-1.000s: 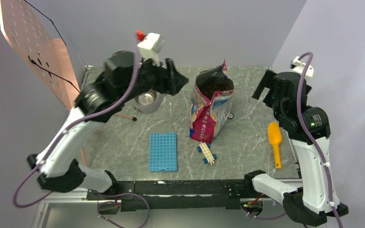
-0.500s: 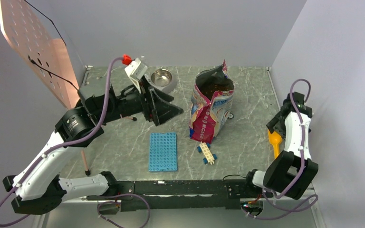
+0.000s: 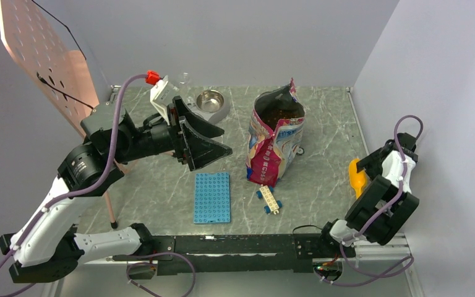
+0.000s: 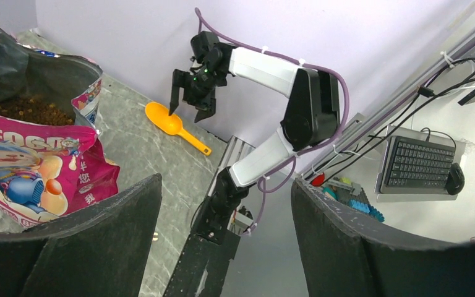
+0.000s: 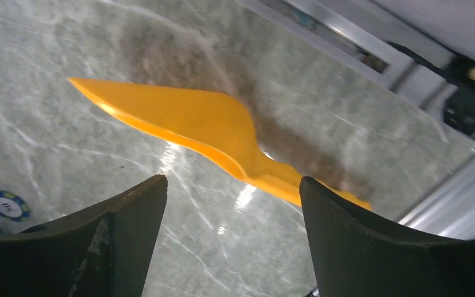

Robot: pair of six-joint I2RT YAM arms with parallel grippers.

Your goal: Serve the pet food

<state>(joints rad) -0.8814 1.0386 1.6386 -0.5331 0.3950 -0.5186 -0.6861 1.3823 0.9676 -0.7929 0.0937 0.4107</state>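
Now the right gripper hangs open and empty over the yellow scoop, right of the bag, handle running toward the arm bases; pet food sits inside that bag.

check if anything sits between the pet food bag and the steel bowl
Nothing visible does: only bare table lies between the pet food bag and the steel bowl. The left gripper hangs just nearer than that gap, jaws open.
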